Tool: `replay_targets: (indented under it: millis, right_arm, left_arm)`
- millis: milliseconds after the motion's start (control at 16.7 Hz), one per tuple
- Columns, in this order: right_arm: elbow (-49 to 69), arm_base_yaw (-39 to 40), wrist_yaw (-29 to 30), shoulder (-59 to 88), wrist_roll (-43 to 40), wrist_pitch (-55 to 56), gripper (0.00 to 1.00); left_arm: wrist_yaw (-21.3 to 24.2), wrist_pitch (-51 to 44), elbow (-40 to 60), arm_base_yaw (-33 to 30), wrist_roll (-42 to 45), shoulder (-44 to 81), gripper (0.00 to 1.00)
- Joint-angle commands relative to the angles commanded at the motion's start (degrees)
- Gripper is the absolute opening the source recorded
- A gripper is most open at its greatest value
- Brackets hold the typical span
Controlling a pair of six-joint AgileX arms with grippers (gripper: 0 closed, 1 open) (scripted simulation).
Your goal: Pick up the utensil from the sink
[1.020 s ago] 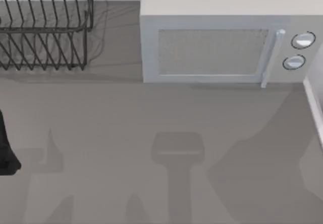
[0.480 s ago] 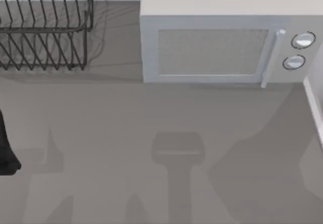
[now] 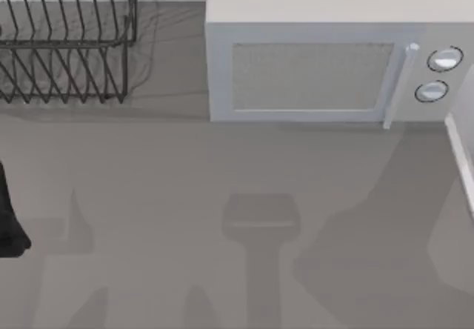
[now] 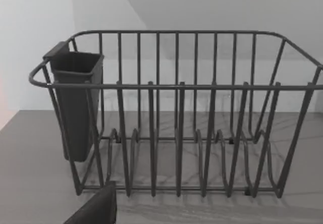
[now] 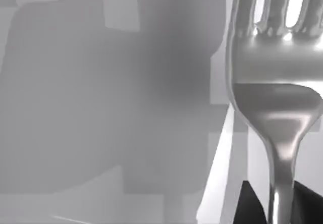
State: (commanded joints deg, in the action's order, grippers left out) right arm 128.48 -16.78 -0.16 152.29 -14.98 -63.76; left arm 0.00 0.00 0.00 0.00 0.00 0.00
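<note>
The surface (image 3: pixel 185 195) carried a microwave (image 3: pixel 326 55) at far centre-right and a wire rack (image 3: pixel 67 40) at far left. The left arm (image 3: pixel 9 218) sat parked at the left edge, facing the rack; its claw state could not be told. In the right wrist view, the fork (image 5: pixel 277 82) stood close to the camera, its handle running down between the right claw's (image 5: pixel 275 204) dark fingers (image 5: pixel 247 204), apparently pinched. Judged status: the grasp looked made; the lift remained unconfirmed.
</note>
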Motion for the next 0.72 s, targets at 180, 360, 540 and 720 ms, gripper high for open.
replay_targets:
  millis: [180, 360, 540, 720]
  right_arm:
    - [7.78, -0.03, -0.02, -1.44, -0.04, -10.07, 0.0]
    - [14.33, -0.03, -0.04, -2.98, -0.05, -17.95, 0.0]
    - [16.77, -0.01, -0.05, -3.72, -0.04, -20.49, 0.0]
    - [16.7, 0.06, -0.07, -3.62, 0.03, -20.35, 0.0]
  left_arm:
    - [0.0, 0.0, 0.0, 0.0, 0.0, 0.0, 1.0]
    - [0.0, 0.0, 0.0, 0.0, 0.0, 0.0, 1.0]
    - [0.0, 0.0, 0.0, 0.0, 0.0, 0.0, 1.0]
    - [0.0, 0.0, 0.0, 0.0, 0.0, 0.0, 1.0]
